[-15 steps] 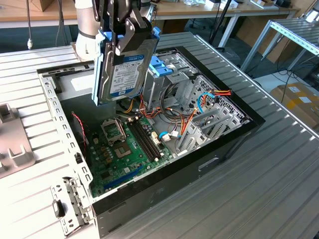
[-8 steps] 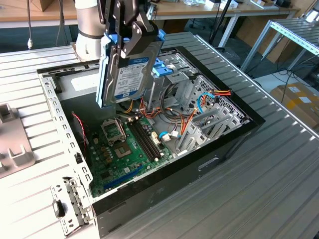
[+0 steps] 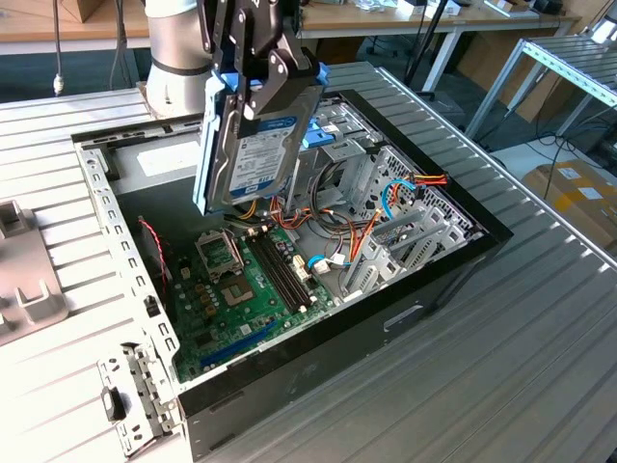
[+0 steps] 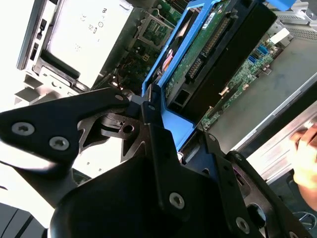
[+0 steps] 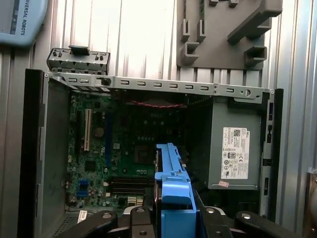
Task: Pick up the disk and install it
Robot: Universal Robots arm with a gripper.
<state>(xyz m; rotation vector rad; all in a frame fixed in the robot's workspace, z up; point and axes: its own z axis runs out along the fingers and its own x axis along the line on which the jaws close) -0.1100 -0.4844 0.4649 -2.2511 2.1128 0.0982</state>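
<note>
The disk [image 3: 253, 145], a silver and dark hard drive with bright blue side rails, hangs tilted on edge above the open computer case [image 3: 424, 280]. It is over the motherboard [image 3: 241, 280], near the case's back half. My gripper [image 3: 266, 69] is shut on its upper end, with black fingers [image 3: 289, 82] clamped on both faces. In the second wrist view, the disk [image 4: 213, 44] shows its green circuit side and a blue rail running away from my gripper [image 4: 161, 124]. In the first wrist view, the disk's blue end [image 5: 172, 186] sticks out between the fingers [image 5: 218, 218].
Inside the case, a metal drive cage [image 3: 405, 217] with orange and blue cables stands at the exterior view's right. A blue plastic latch [image 3: 323, 135] sits behind the disk. The grey power supply [image 5: 235, 148] fills one corner. A grey fixture [image 3: 24, 280] lies on the slatted table [image 3: 521, 367].
</note>
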